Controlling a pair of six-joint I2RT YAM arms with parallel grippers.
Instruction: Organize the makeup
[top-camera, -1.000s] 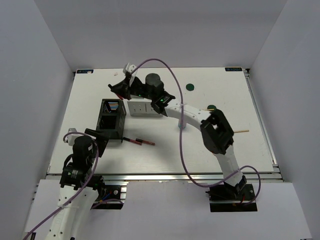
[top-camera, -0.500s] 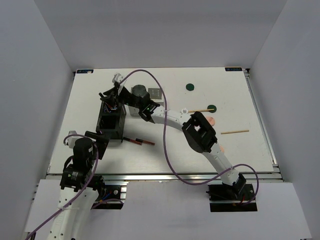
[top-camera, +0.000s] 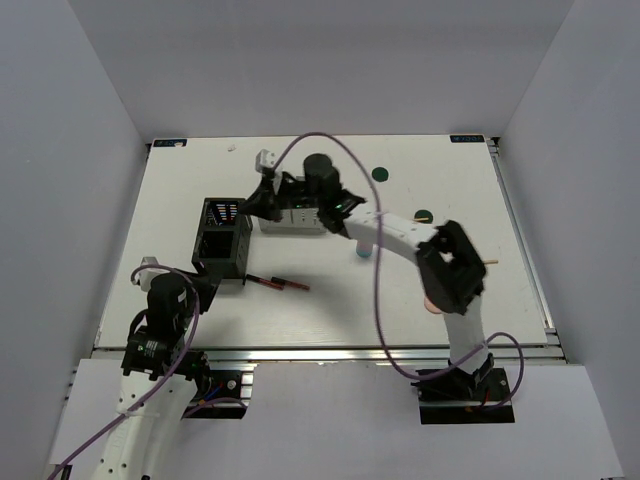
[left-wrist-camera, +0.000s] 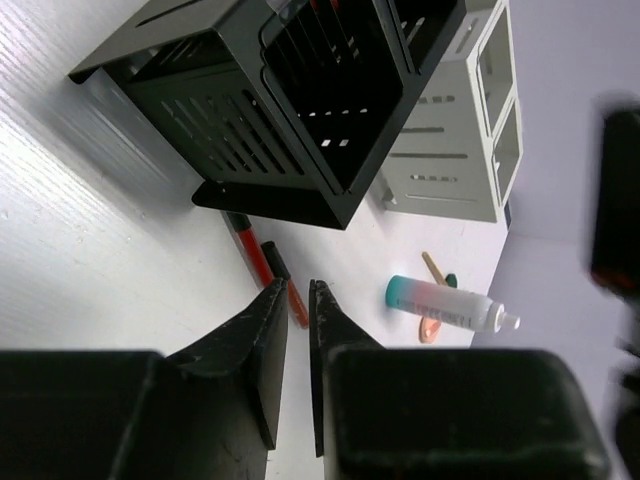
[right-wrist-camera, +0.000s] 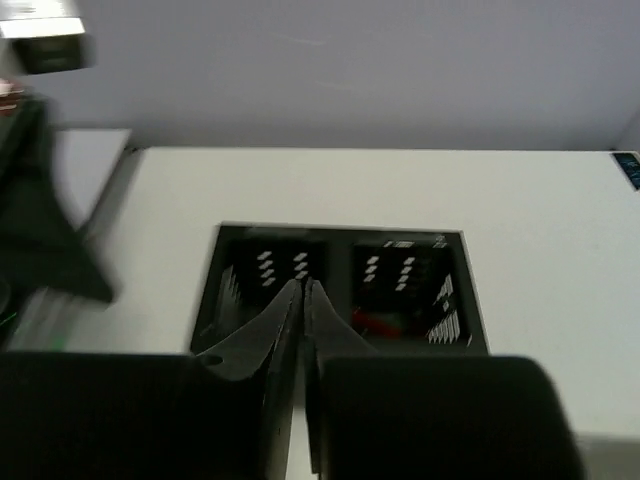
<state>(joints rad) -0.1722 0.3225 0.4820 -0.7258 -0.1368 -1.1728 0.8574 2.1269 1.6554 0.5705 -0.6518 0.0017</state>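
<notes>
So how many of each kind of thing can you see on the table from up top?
Boxes: 2 (black holder, white box)
Red-and-black tubes: 2
Green discs: 2
Bottle: 1
Wooden sticks: 2
Pink pad: 1
Total: 10, though the right arm may hide more.
</notes>
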